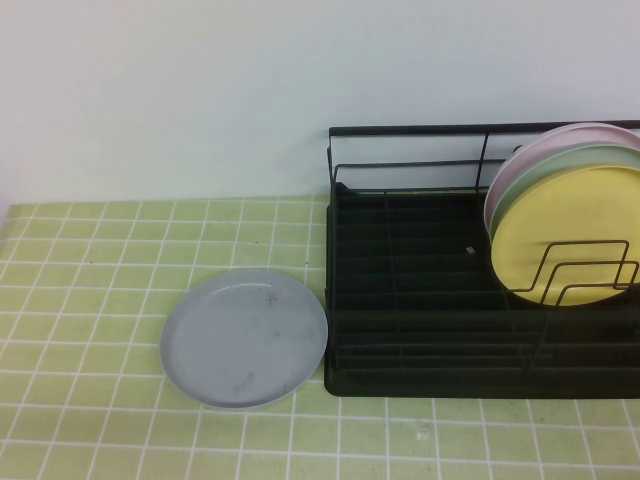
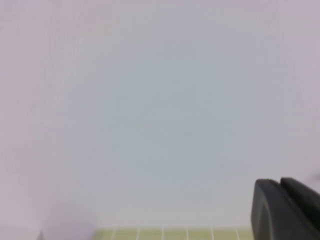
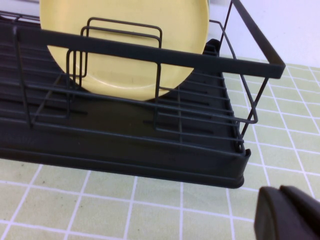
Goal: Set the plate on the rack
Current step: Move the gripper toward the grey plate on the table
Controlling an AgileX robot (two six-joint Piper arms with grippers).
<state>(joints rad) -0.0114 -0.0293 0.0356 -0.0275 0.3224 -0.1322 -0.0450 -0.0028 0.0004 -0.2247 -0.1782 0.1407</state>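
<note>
A grey plate (image 1: 244, 337) lies flat on the green tiled table, just left of the black dish rack (image 1: 420, 300). In the rack's right end stand a pink plate (image 1: 540, 150), a green plate (image 1: 570, 165) and a yellow plate (image 1: 565, 230) upright; the yellow plate (image 3: 125, 45) also shows in the right wrist view behind the rack's wires (image 3: 150, 65). Neither arm shows in the high view. My left gripper (image 2: 280, 210) is shut and empty, facing the white wall. My right gripper (image 3: 280, 212) is shut and empty, over the tiles near the rack's front corner.
A white wall (image 1: 200, 90) backs the table. Green tiles (image 1: 90, 300) stretch left of and in front of the grey plate. The rack's left and middle slots (image 1: 400, 260) hold nothing.
</note>
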